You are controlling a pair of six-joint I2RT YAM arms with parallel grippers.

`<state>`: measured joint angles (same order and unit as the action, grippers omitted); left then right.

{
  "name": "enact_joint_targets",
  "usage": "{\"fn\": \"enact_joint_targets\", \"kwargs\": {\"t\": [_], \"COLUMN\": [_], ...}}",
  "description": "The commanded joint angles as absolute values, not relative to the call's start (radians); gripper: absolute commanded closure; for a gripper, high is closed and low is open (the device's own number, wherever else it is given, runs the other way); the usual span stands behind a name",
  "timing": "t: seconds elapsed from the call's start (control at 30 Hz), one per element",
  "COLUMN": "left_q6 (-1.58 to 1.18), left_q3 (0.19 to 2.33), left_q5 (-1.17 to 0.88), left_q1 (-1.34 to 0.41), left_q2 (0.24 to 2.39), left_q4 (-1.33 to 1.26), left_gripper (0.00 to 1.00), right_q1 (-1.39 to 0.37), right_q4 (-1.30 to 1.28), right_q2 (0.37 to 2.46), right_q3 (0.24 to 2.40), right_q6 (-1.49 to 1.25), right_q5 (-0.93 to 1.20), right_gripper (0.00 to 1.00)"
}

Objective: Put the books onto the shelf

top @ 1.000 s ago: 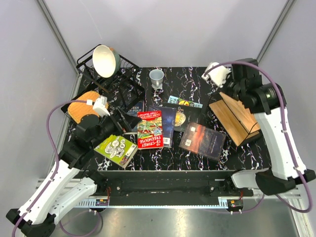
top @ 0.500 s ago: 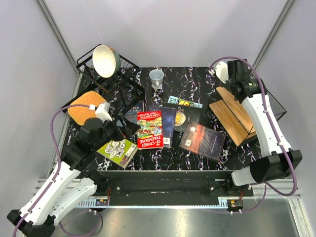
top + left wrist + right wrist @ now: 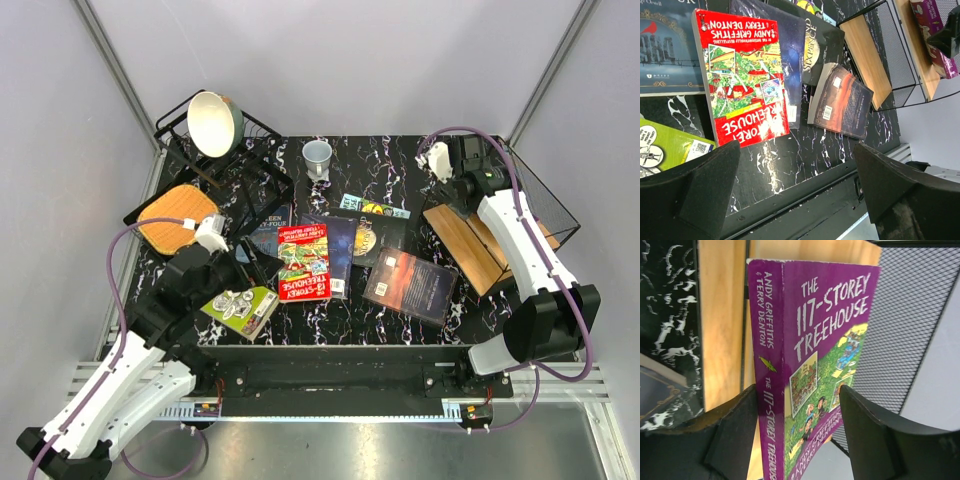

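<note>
Right gripper (image 3: 797,407) is straddling the purple book (image 3: 825,335) on the shelf (image 3: 720,315), grip unclear. Left gripper (image 3: 795,160) is gaping. Light, slick paperback; pinching the spine edge looks best.

Bowl (image 3: 215,122), mug (image 3: 317,156), cutting board (image 3: 170,222)

You have the purple "117-Storey Treehouse" paperback (image 3: 810,365) standing on the light wooden shelf on a black wire frame (image 3: 458,238) at the right, while the red paperback (image 3: 304,262), lime-green paperback (image 3: 240,307) and dark brown paperback (image 3: 410,285) lie flat to its left.
</note>
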<state>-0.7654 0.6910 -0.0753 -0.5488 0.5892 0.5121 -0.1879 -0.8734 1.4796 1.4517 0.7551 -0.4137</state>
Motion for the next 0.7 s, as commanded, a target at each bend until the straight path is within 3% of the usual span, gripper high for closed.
{"fn": "enact_joint_targets", "kwargs": {"t": [0.0,0.3,0.67], "left_q6": [-0.778,-0.784,-0.775], "left_q3": [0.670,0.647,0.641], "left_q5": [-0.103,-0.112,-0.123], "left_q1": [-0.549,-0.548,-0.548], "left_q2": [0.578,0.543,0.545], "left_q4": [0.425,0.417,0.420], "left_gripper": [0.01,0.01,0.01], "right_q1": [-0.181,-0.166,-0.156], "right_q4": [-0.896,-0.985,-0.992], "right_q2": [1.488,1.552,1.620], "right_q3": [1.465,1.577,1.621], "right_q6": [0.690,0.606,0.577], "right_q5": [-0.345,-0.203,-0.184], "right_gripper": [0.30,0.28,0.26]}}
